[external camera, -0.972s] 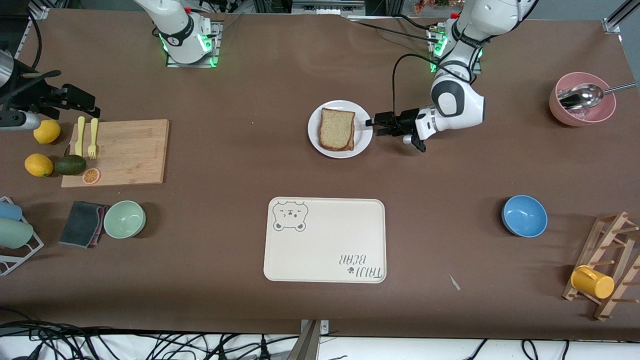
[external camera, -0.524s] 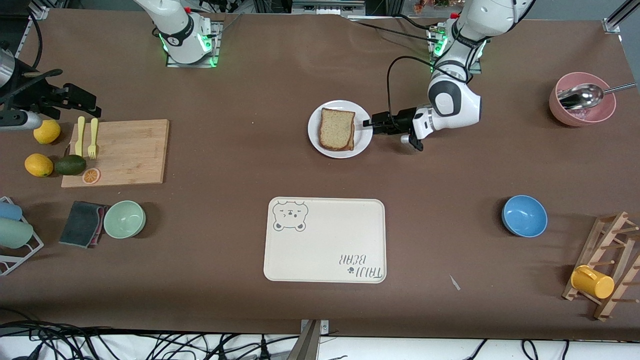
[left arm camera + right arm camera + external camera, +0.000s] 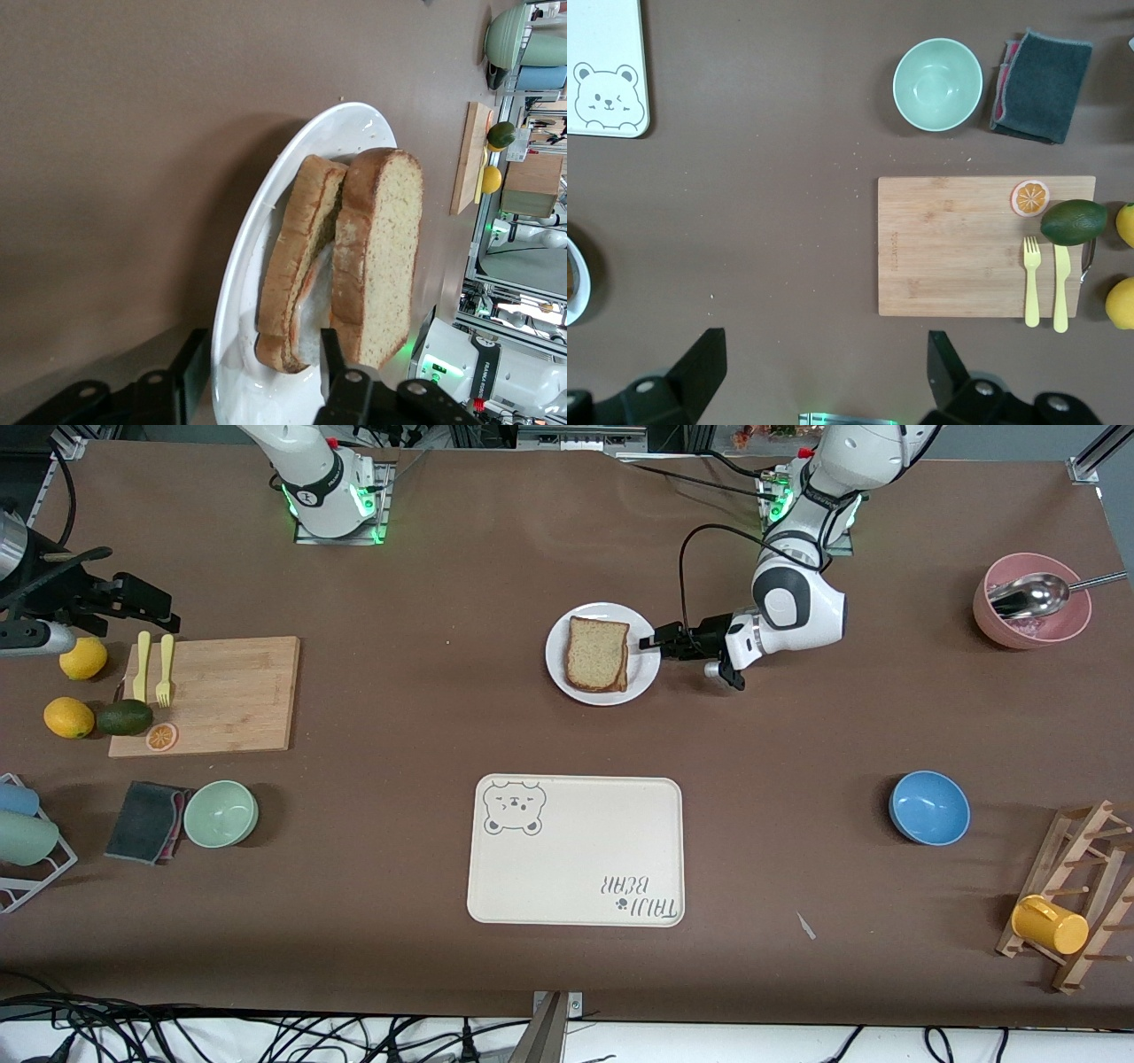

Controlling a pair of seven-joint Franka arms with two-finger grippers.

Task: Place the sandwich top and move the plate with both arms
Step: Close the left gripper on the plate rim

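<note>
Cream in colour, the rectangular tray (image 3: pixel 576 850) with its bear drawing lies nearest the front camera on the brown table (image 3: pixel 797 717). Farther from that camera than the tray sits the plate (image 3: pixel 558 664), white and round, at mid-table. On it the sandwich top (image 3: pixel 596 653) lies flat over a second slice (image 3: pixel 292 257), with something pale showing between the two in the left wrist view.

The left gripper (image 3: pixel 651 644) is low at the plate's rim on the side toward the left arm's end of the table. Its fingers (image 3: pixel 190 376) stand apart, one on either side of the rim, and are not closed on it.

Toward the right arm's end of the table lie a wooden cutting board (image 3: pixel 213 691) and, nearer the front camera than the board, a pale green bowl (image 3: pixel 221 813). The right gripper (image 3: pixel 819 372) waits up in the air over the table beside the cutting board, its fingers wide apart and holding nothing.
</note>
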